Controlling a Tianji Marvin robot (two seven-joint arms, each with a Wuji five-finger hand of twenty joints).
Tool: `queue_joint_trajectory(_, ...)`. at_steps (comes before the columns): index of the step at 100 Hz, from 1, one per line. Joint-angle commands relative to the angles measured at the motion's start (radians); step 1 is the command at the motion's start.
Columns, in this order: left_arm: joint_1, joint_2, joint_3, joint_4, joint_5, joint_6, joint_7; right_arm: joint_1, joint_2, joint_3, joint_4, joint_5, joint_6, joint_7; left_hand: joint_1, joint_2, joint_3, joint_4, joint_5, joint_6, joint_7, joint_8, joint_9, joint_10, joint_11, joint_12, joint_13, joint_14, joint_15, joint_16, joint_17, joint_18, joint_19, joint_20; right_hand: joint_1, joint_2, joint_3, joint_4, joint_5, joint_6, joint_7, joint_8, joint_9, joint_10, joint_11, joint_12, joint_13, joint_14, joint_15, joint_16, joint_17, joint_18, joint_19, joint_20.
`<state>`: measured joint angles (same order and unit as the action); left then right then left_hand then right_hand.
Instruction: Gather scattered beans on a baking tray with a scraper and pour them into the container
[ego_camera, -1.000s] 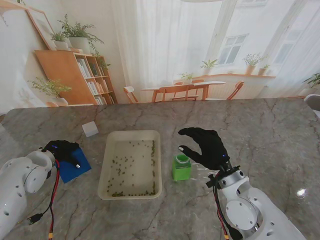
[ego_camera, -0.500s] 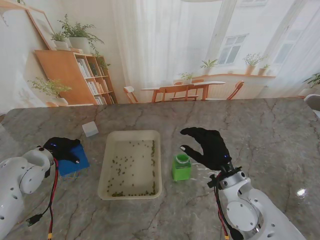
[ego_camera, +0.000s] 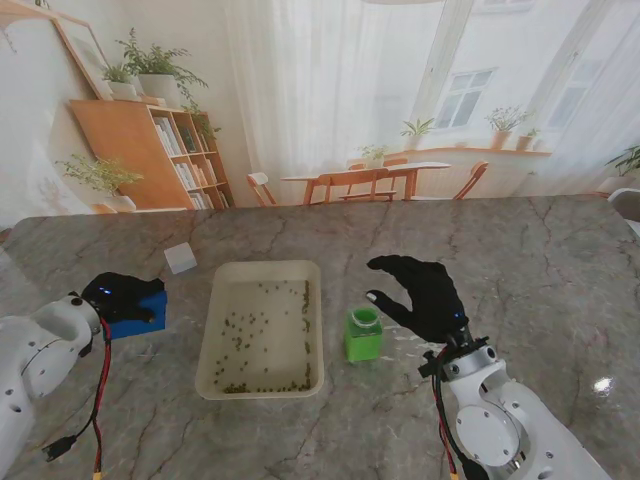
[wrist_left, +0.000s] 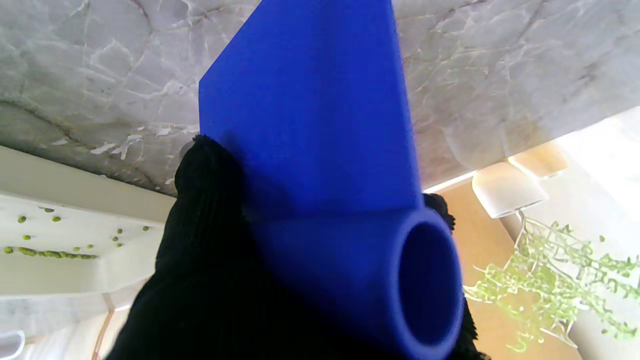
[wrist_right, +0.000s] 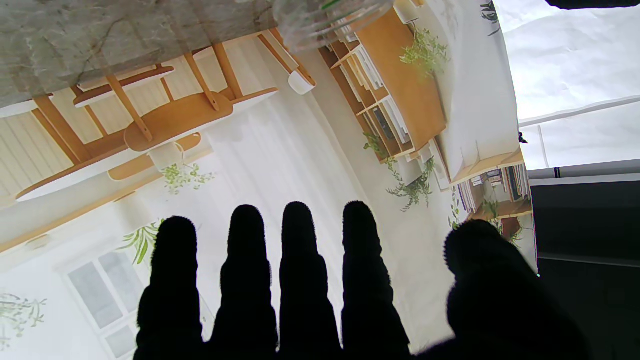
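Observation:
A cream baking tray (ego_camera: 212, 345) lies in the middle of the table with green beans (ego_camera: 243, 335) scattered over its floor. A green container (ego_camera: 363, 335) stands just to its right. My left hand (ego_camera: 120, 296) is shut on the blue scraper (ego_camera: 142, 311), left of the tray. The left wrist view shows the scraper's tube handle (wrist_left: 380, 280) in my black fingers (wrist_left: 210, 215), its flat blade (wrist_left: 310, 100) over the marble, and the tray (wrist_left: 60, 270) beside it. My right hand (ego_camera: 425, 295) is open, fingers (wrist_right: 300, 260) spread, raised just right of the container.
A small white cube (ego_camera: 180, 258) sits on the table beyond the scraper. The marble table (ego_camera: 520, 260) stretches far to the right. Red and black cables (ego_camera: 100, 400) hang from my left wrist.
My left hand has closed on the scraper and tilted it up off the table, drawing it slightly left. My right hand has drifted a little to the right, staying open.

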<state>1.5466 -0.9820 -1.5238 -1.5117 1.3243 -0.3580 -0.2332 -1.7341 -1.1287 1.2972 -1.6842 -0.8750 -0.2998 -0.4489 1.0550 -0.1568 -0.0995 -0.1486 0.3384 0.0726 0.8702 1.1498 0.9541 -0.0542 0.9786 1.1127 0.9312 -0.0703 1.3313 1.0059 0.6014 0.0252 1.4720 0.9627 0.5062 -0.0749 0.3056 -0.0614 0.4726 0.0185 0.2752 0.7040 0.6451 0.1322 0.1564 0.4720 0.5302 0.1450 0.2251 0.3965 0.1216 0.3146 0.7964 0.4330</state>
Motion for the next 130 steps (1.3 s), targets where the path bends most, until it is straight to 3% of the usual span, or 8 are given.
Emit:
queue_joint_trajectory(1, 0.015, 0.002, -0.014, -0.027, -0.006, -0.009, -0.013, -0.004, -0.003, 0.001, -0.001, 0.004, 0.001, 0.012, 0.135, 0.191, 0.049, 0.074, 0.037, 0.029, -0.062, -0.080, 0.148, -0.141, 0.254, 0.110, 0.084, -0.196, 0.135, 0.012, 0.011, -0.032, 0.079, 0.034, 0.001, 0.032, -0.019, 0.033, 0.015, -0.019, 0.011, 0.001, 0.010, -0.018, 0.019, 0.014, 0.008, -0.023, 0.007, 0.012, -0.004, -0.003, 0.006, 0.021)
queue_joint_trajectory(18, 0.046, -0.003, -0.052, -0.084, -0.004, -0.016, -0.019, -0.002, -0.003, 0.002, 0.001, 0.005, -0.001, 0.011, 0.164, 0.236, 0.051, 0.083, -0.010, 0.108, -0.036, -0.044, 0.138, -0.181, 0.295, 0.139, 0.081, -0.221, 0.168, 0.003, 0.007, -0.040, 0.104, 0.033, 0.001, 0.031, -0.020, 0.033, 0.015, -0.020, 0.011, 0.001, 0.012, -0.018, 0.019, 0.013, 0.009, -0.024, 0.007, 0.012, -0.002, -0.004, 0.007, 0.020)
queue_joint_trajectory(37, 0.080, -0.019, -0.079, -0.146, -0.037, 0.035, 0.039, 0.002, -0.004, 0.002, 0.005, 0.006, -0.004, 0.006, 0.098, 0.175, 0.067, 0.123, -0.070, 0.151, 0.090, 0.098, 0.119, -0.191, 0.292, 0.103, 0.071, -0.223, 0.152, -0.016, 0.005, -0.054, 0.098, 0.015, 0.002, 0.032, -0.021, 0.033, 0.015, -0.020, 0.010, 0.001, 0.013, -0.020, 0.019, 0.014, 0.009, -0.023, 0.006, 0.011, -0.002, -0.002, 0.007, 0.019)
queue_joint_trajectory(50, 0.089, -0.030, -0.085, -0.182, -0.072, 0.062, 0.081, 0.006, -0.004, 0.001, 0.008, 0.007, -0.007, 0.003, 0.038, 0.101, 0.078, 0.132, -0.079, 0.013, 0.279, 0.301, 0.092, -0.154, 0.258, 0.072, 0.031, -0.186, 0.093, -0.027, -0.029, -0.044, 0.043, -0.003, 0.002, 0.033, -0.022, 0.033, 0.014, -0.022, 0.010, 0.000, 0.014, -0.018, 0.019, 0.014, 0.010, -0.024, 0.006, 0.011, -0.002, -0.004, 0.007, 0.019)
queue_joint_trajectory(59, 0.086, -0.038, -0.077, -0.200, -0.119, 0.078, 0.090, 0.008, -0.005, 0.000, 0.011, 0.008, -0.009, 0.002, 0.025, 0.081, 0.072, 0.119, 0.019, -0.092, 0.386, 0.417, 0.071, -0.110, 0.218, 0.066, -0.014, -0.134, 0.032, -0.009, -0.076, -0.011, -0.019, 0.013, 0.002, 0.033, -0.022, 0.032, 0.015, -0.020, 0.010, 0.000, 0.013, -0.019, 0.019, 0.013, 0.010, -0.024, 0.006, 0.011, -0.003, -0.004, 0.007, 0.018)
queue_joint_trajectory(81, 0.036, -0.044, -0.013, -0.209, -0.181, 0.066, 0.102, 0.016, -0.006, -0.005, 0.018, 0.014, -0.016, 0.000, 0.016, 0.025, 0.071, 0.113, 0.114, -0.170, 0.507, 0.420, -0.145, -0.160, 0.072, 0.004, -0.204, -0.013, -0.242, -0.002, -0.234, 0.057, -0.232, -0.007, 0.003, 0.035, -0.024, 0.033, 0.017, -0.021, 0.011, 0.000, 0.015, -0.019, 0.019, 0.014, 0.011, -0.024, 0.006, 0.011, -0.002, -0.004, 0.008, 0.018)
queue_joint_trajectory(112, -0.161, -0.049, 0.188, -0.081, -0.245, 0.020, 0.158, 0.041, -0.006, -0.011, 0.022, 0.020, -0.034, 0.009, 0.008, 0.072, 0.065, 0.106, 0.033, -0.161, 0.451, 0.420, -0.152, -0.114, 0.156, 0.063, -0.198, -0.092, -0.164, 0.060, -0.218, 0.029, -0.185, 0.013, 0.006, 0.032, -0.025, 0.033, 0.019, -0.022, 0.011, 0.000, 0.018, -0.021, 0.020, 0.013, 0.014, -0.025, 0.006, 0.011, 0.001, -0.004, 0.009, 0.017)
queue_joint_trajectory(130, -0.294, -0.053, 0.315, 0.040, -0.279, -0.007, 0.195, 0.060, -0.005, -0.015, 0.029, 0.026, -0.051, 0.024, 0.025, 0.077, 0.057, 0.086, -0.046, -0.121, 0.336, 0.285, -0.138, -0.189, 0.208, 0.096, -0.189, -0.125, -0.115, 0.056, -0.210, 0.014, -0.157, 0.017, 0.006, 0.030, -0.025, 0.032, 0.019, -0.023, 0.011, -0.001, 0.018, -0.020, 0.019, 0.013, 0.013, -0.024, 0.005, 0.010, 0.001, -0.003, 0.009, 0.016)
